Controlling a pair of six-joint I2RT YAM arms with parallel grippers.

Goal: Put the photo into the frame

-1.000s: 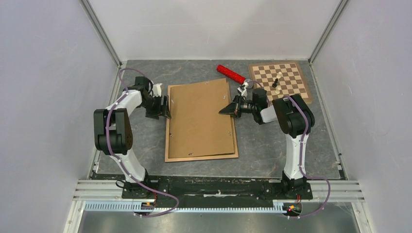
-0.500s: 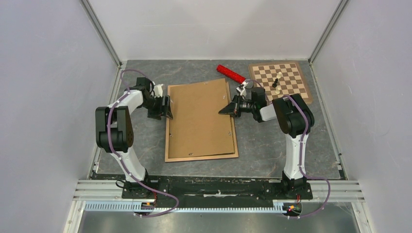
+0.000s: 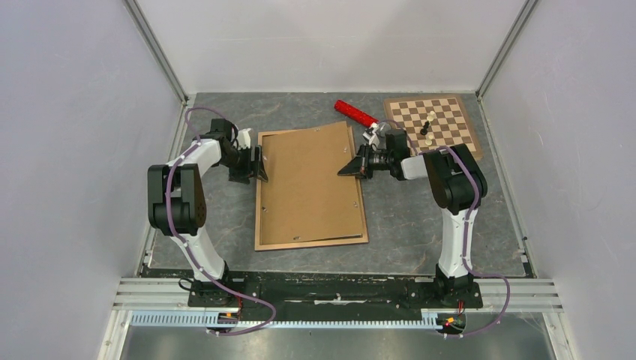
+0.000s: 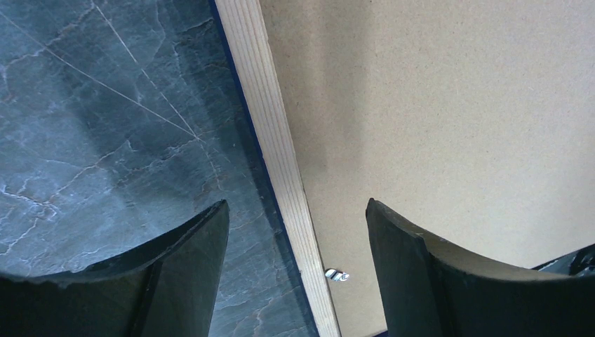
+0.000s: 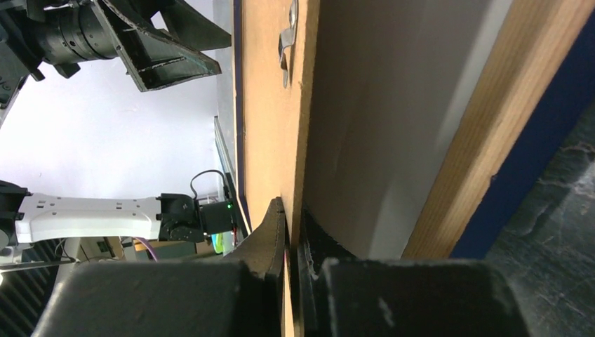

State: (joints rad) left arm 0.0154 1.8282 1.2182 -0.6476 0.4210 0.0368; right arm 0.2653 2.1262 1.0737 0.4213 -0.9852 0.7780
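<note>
Barely shifted since a second ago, the left gripper [image 4: 296, 210] has edged toward the frame [image 3: 311, 243] and hangs with fingers spread wide, straddling its left wooden rail. The frame lies flat on the desk [image 3: 409, 225], blue face down. A brown fibreboard panel [image 3: 307, 180] rests over it, its right edge pinched in the closed fingers of the right gripper [image 5: 291, 214] and tilted up. Under it, inside the frame, lies what looks like the photo [image 5: 365, 105], white reverse up.
</note>
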